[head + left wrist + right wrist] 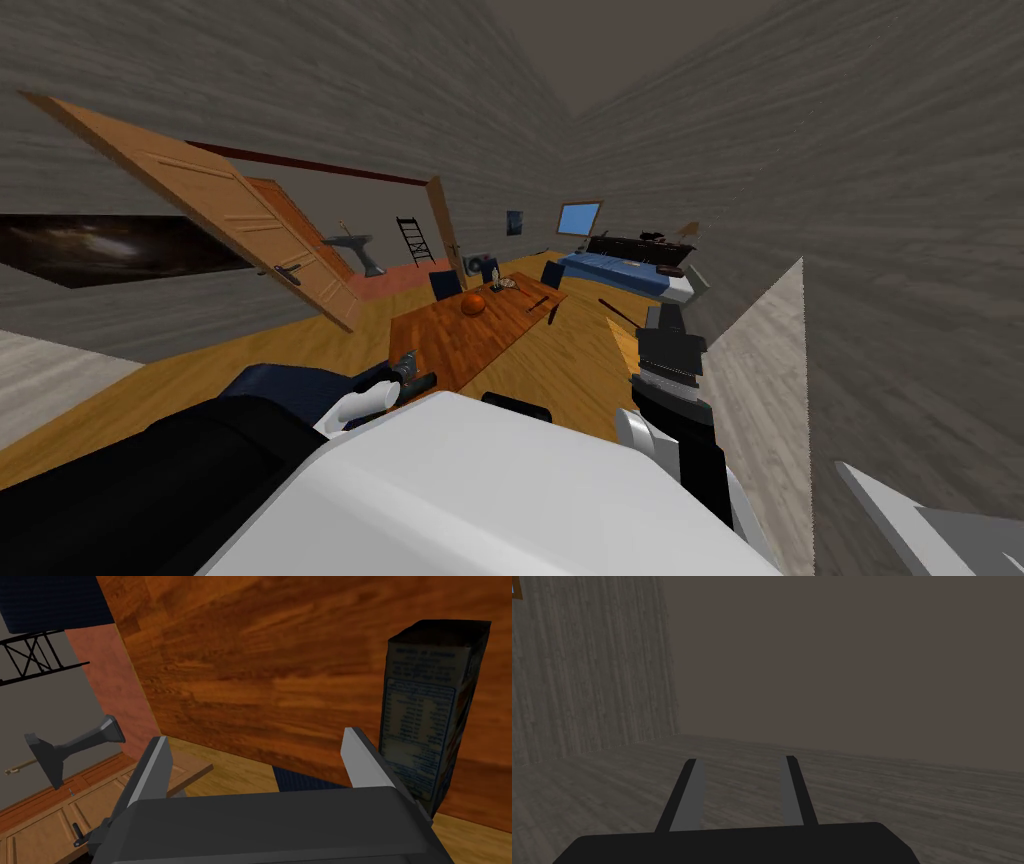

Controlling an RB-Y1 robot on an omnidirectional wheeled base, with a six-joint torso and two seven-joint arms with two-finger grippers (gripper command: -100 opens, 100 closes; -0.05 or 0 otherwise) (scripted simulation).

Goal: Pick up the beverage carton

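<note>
Dark carton (430, 716) (pale printed panel), reddish-brown woodgrain table (280, 676).

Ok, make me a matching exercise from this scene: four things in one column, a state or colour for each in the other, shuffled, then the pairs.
Things:
1. beverage carton
2. left gripper
3. round thing
4. door

States:
A. swung open
B. fingers apart, nothing between them
C. dark, upright on the wooden table, just outside one finger
D. orange, farther along the table

Pairs: 1-C, 2-B, 3-D, 4-A
</note>
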